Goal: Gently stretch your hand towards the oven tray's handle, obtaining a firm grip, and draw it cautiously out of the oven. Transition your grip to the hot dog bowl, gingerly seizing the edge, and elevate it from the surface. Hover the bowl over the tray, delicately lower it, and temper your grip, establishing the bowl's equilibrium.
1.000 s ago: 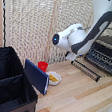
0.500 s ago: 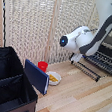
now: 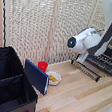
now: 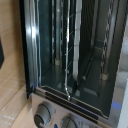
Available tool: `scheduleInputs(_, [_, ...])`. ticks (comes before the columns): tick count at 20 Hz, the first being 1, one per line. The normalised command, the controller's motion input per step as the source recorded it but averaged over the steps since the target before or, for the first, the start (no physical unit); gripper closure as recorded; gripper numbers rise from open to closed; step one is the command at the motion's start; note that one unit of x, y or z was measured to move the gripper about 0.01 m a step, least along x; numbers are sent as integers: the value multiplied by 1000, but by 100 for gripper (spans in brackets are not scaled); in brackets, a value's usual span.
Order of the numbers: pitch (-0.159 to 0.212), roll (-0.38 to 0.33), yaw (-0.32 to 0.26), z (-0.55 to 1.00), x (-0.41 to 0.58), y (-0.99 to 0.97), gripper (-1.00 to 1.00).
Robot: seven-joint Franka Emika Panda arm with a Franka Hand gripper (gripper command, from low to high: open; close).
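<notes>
White hot dog bowl [image 3: 53, 78] holding orange-yellow food, hand's state indiscernible

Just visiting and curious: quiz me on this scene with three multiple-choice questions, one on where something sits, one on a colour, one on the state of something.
1. Where is the white bowl?
A. on the wooden table beside the red cup
B. inside the oven
C. inside the black case

2. What colour is the cup?
A. green
B. red
C. white

3. How is the oven's door?
A. shut
B. taken off
C. folded down open

Answers:
1 A: the bowl rests on the table by the cup.
2 B: the cup is plainly red.
3 C: the wrist view looks straight at the rack inside the oven.
</notes>
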Motion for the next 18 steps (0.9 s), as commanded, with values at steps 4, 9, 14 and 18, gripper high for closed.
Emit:
scheduleInputs(4, [0, -47, 42, -73, 38, -619, -100])
scheduleInputs(9, [0, -4, 56, -33, 34, -711, -100])
scheduleInputs(14, [0, 9, 42, 0, 0, -599, -100])
scheduleInputs(18, [-1, 37, -12, 1, 0, -456, -100])
